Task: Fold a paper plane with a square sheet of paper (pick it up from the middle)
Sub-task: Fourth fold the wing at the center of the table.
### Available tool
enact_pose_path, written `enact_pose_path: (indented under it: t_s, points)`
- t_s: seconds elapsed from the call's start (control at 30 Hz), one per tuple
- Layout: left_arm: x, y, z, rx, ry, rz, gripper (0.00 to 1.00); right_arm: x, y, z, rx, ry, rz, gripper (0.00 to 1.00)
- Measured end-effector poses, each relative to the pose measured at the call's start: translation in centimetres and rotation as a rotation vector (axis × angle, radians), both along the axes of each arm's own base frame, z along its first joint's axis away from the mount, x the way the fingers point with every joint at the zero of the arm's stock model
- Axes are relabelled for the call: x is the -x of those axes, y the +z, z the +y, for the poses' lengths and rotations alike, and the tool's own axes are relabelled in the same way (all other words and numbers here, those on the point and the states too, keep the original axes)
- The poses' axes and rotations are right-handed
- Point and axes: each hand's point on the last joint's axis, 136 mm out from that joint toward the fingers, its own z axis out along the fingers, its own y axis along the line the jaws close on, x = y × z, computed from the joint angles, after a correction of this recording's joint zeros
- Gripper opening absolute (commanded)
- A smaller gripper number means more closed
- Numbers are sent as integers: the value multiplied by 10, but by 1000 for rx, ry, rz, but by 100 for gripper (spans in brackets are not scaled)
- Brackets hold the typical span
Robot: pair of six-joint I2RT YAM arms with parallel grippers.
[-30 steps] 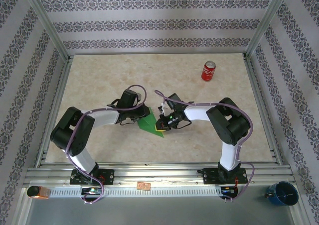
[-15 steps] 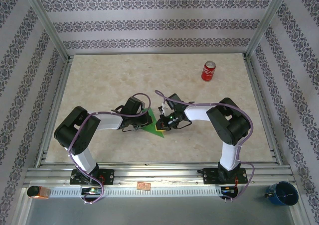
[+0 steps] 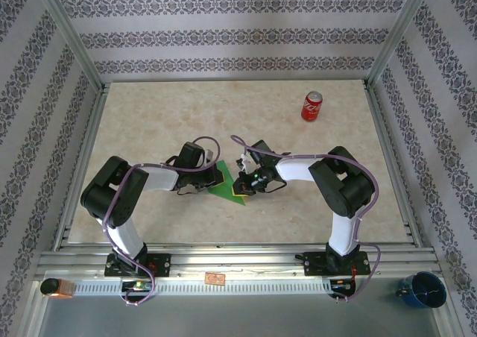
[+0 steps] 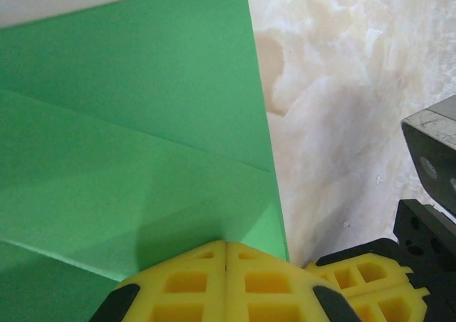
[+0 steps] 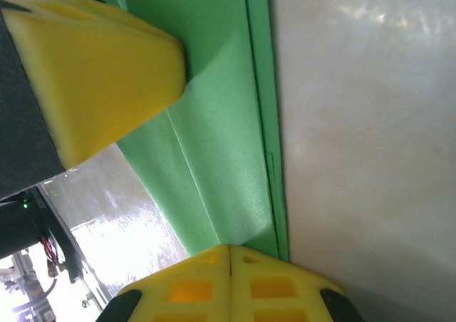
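The green sheet of paper lies folded on the table between my two arms, with creases and layered edges showing across it. My left gripper is shut, its yellow tips pressed down on the paper close to its right edge. My right gripper is also shut, and its tips rest on the paper by the stacked long edge. Nothing sits between the left pair of jaws; the right pair most likely pinches the paper's edge. The two grippers are close together: the left one's yellow pad appears in the right wrist view.
A red soda can lies at the back right of the marble-look table. A blue cup and a small orange object sit off the table at the front rail. Metal frame posts and patterned walls surround the workspace.
My left gripper came down a little onto the paper, shifting slightly; the paper now lies flat. The right arm has stayed still.
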Motion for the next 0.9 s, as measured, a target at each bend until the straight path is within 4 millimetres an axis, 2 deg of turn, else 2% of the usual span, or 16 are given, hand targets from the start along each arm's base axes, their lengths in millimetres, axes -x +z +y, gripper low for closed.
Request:
enact_pose_path:
  t_s: [0.47, 0.9]
  points:
    - [-14, 2, 20, 29, 9, -71, 6, -1, 0, 1, -8, 3, -12, 0]
    - [-50, 3, 73, -23, 156, -73, 9, 1, 0, -3, -4, 0, -8, 0]
